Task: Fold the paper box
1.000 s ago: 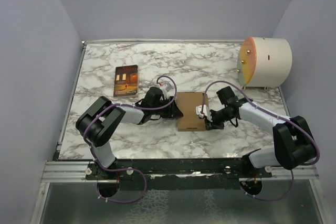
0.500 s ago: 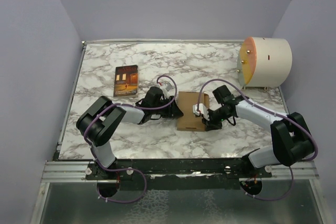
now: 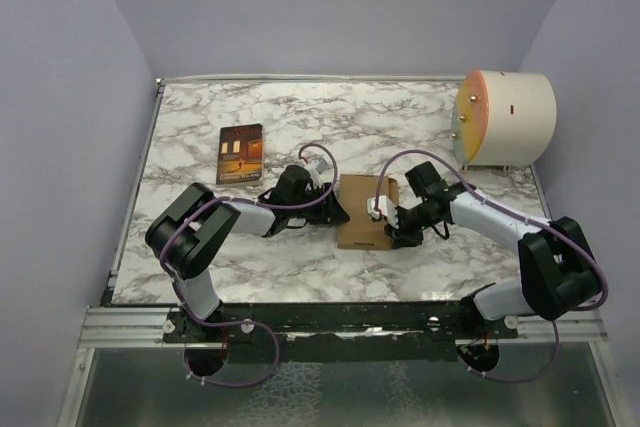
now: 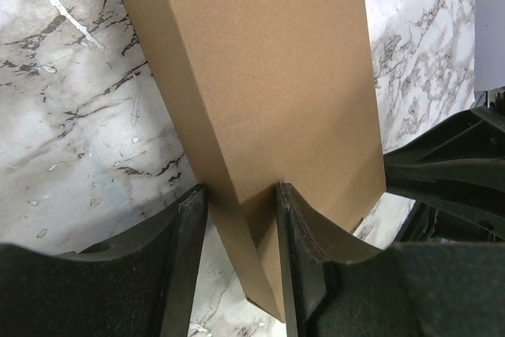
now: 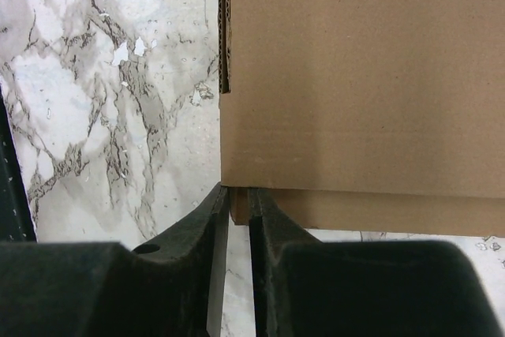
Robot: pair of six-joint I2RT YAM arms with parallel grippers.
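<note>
At the middle of the marble table (image 3: 400, 117), the left gripper (image 4: 241, 195) is clamped on the left edge of the paper box (image 3: 362, 212), with 1 finger pressed against each side of the brown cardboard. Against the box's right edge, the right gripper (image 5: 238, 193) holds its 2 fingers a sliver apart with a corner of the lower cardboard layer between the tips; whether they pinch it cannot be told. Farther out, a dark book (image 3: 240, 154) lies toward the table's left edge, and a large cream cylinder (image 3: 505, 119) stands at the far right corner.
</note>
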